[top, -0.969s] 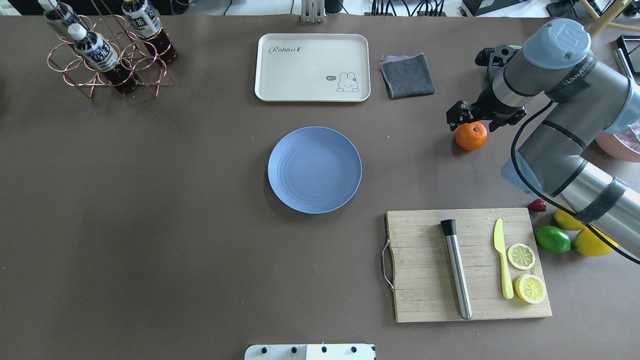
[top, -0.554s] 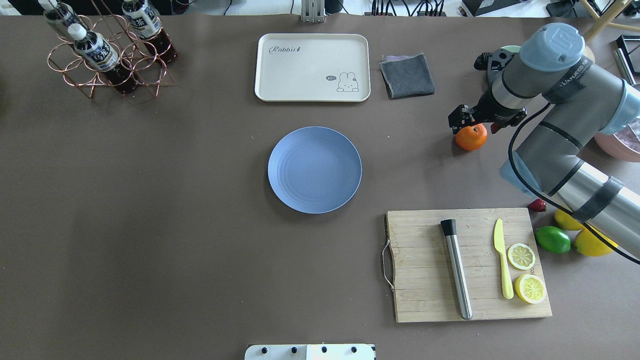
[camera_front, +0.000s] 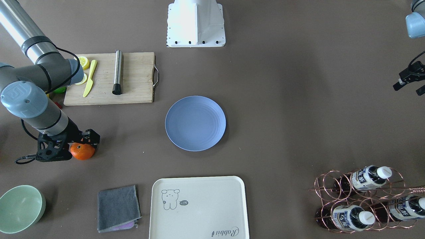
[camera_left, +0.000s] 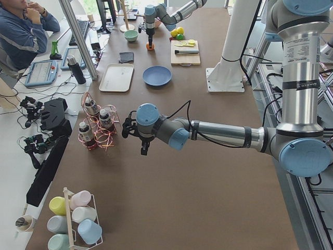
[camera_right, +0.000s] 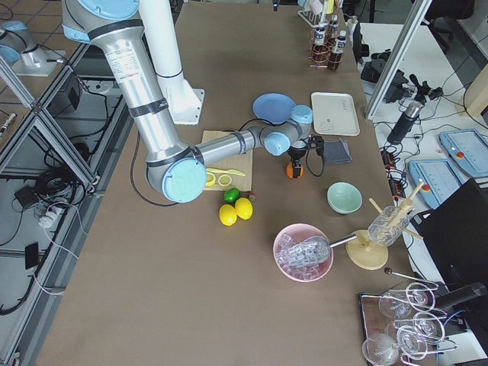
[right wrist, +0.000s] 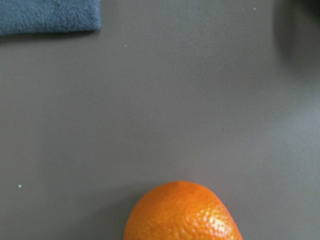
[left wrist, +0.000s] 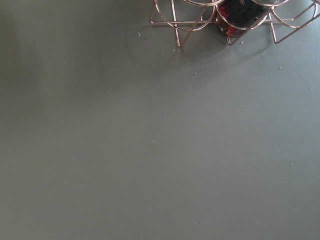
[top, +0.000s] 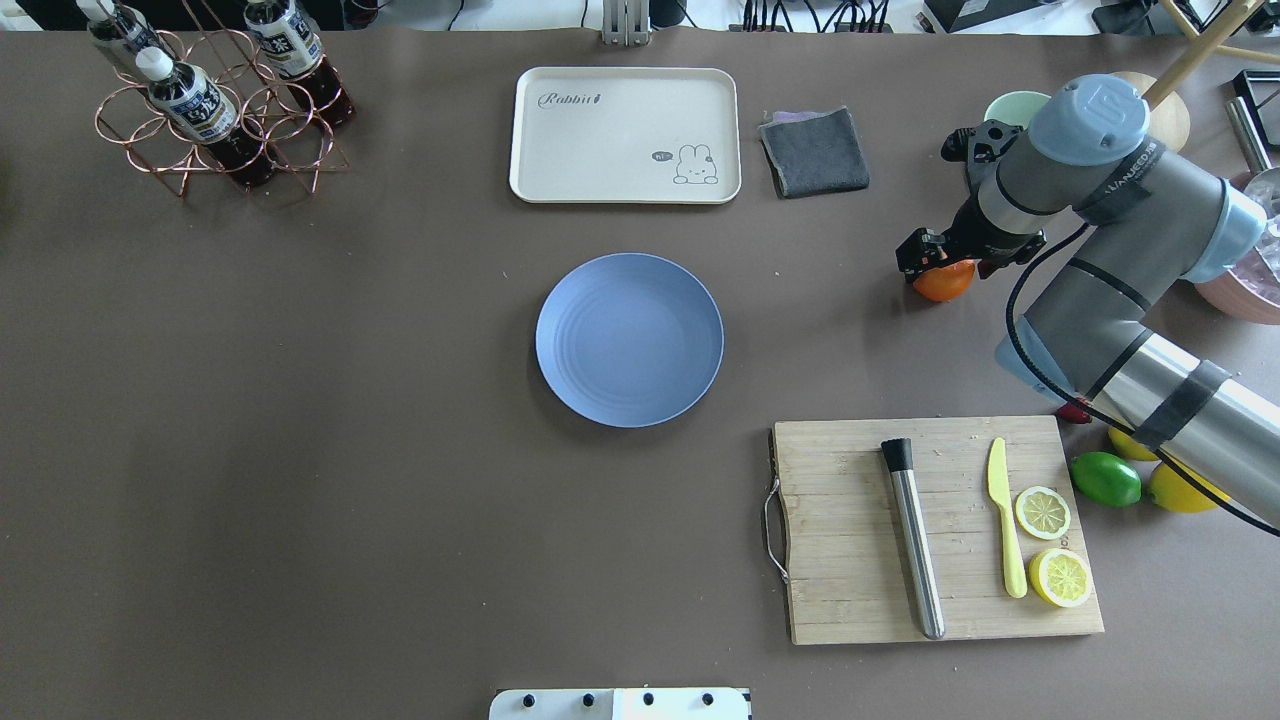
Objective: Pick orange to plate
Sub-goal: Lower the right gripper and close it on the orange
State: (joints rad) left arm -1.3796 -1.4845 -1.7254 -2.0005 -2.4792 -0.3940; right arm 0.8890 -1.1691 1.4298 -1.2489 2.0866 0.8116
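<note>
The orange (top: 943, 284) rests on the brown table at the right, well apart from the periwinkle-blue plate (top: 629, 340) in the middle, which holds nothing. My right gripper (top: 945, 263) is directly over the orange, open, with one finger on each side of it and its upper half covered. From across the table the orange (camera_front: 82, 151) shows below the right gripper (camera_front: 77, 146), left of the plate (camera_front: 195, 123). In the right wrist view the orange (right wrist: 182, 215) fills the bottom centre. My left gripper (camera_front: 409, 87) hangs open over bare table, far from both.
A wooden cutting board (top: 850, 600) with a steel muddler (top: 915, 545), yellow knife and lemon slices lies near the plate. A lime (top: 1105, 479) and lemons sit under my right arm. A cream tray (top: 625, 135), grey cloth (top: 815, 150), green bowl (camera_front: 20, 207) and bottle rack (top: 200, 100) line the far side.
My right gripper has come down and shifted over the orange, now covering its top. The orange and the plate have stayed where they were.
</note>
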